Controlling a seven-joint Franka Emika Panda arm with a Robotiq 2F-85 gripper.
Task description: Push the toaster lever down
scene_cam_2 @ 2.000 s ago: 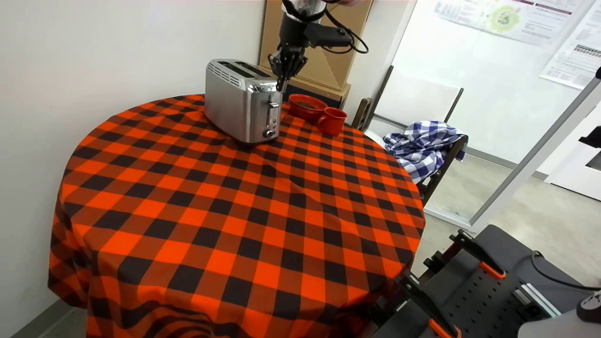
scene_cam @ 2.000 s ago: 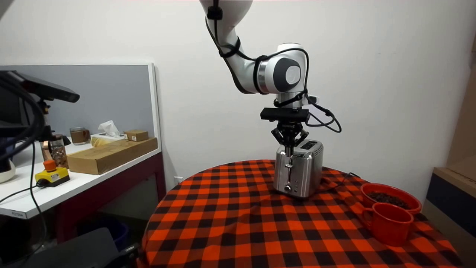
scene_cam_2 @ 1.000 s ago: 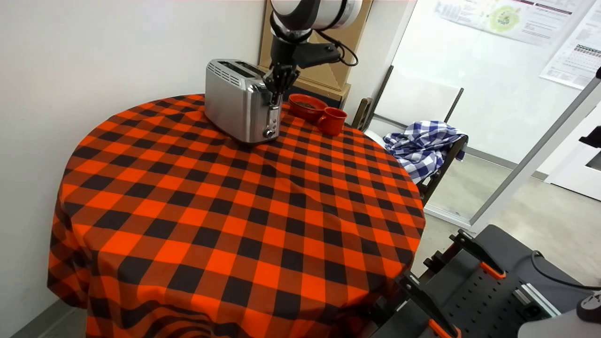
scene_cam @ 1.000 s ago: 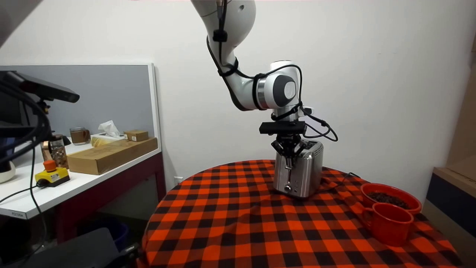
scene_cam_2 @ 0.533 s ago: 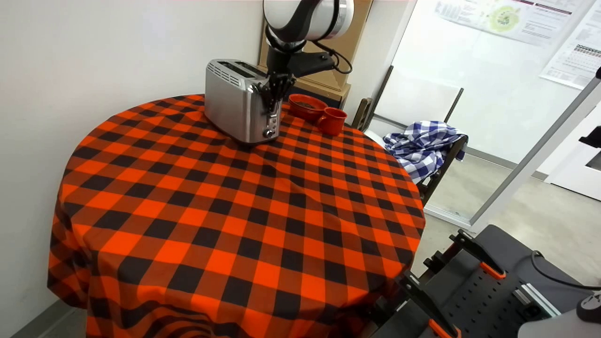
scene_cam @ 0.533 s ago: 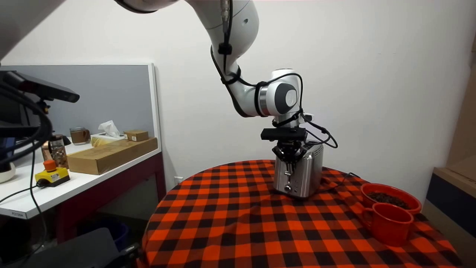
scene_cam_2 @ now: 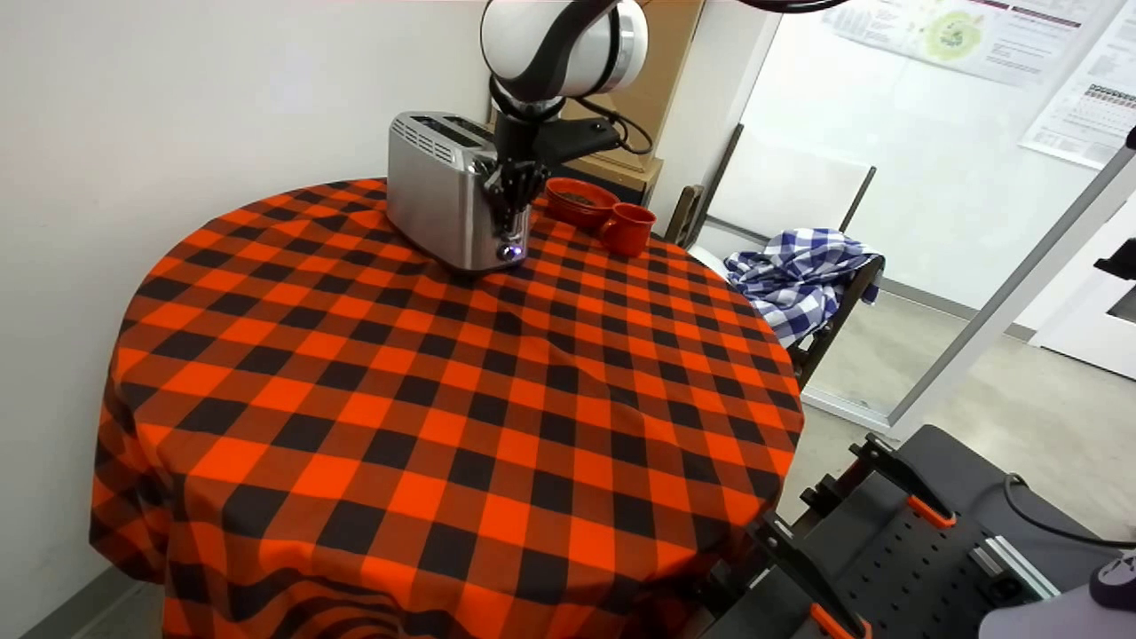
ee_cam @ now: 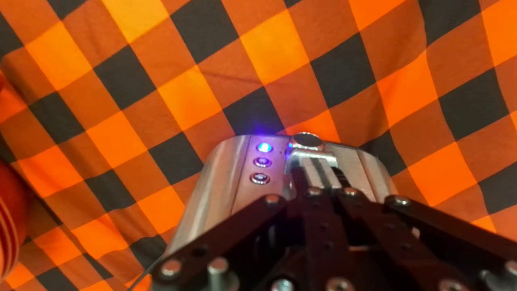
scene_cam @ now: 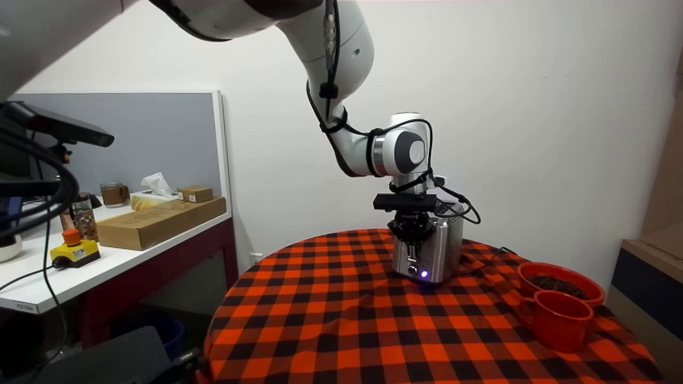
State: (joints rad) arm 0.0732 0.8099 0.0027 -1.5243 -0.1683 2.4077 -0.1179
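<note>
Our gripper [ee_cam: 320, 162] points down at the front of the toaster [scene_cam_2: 430, 191], fingers [ee_cam: 311, 173] clenched together, their tips against the lever [ee_cam: 315, 154], which sits low, just above the knob [ee_cam: 307, 140]. A button [ee_cam: 264, 147] glows blue. The toaster stands upright on a checked cloth [scene_cam_2: 426, 426], where we also see a mug [scene_cam_2: 628, 232] beside a bowl [scene_cam_2: 575, 214], both red.

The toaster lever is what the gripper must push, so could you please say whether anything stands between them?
Nothing visible does: in the wrist view the shut gripper sits right at the toaster lever, apparently touching it, while the red mug stands aside.
</note>
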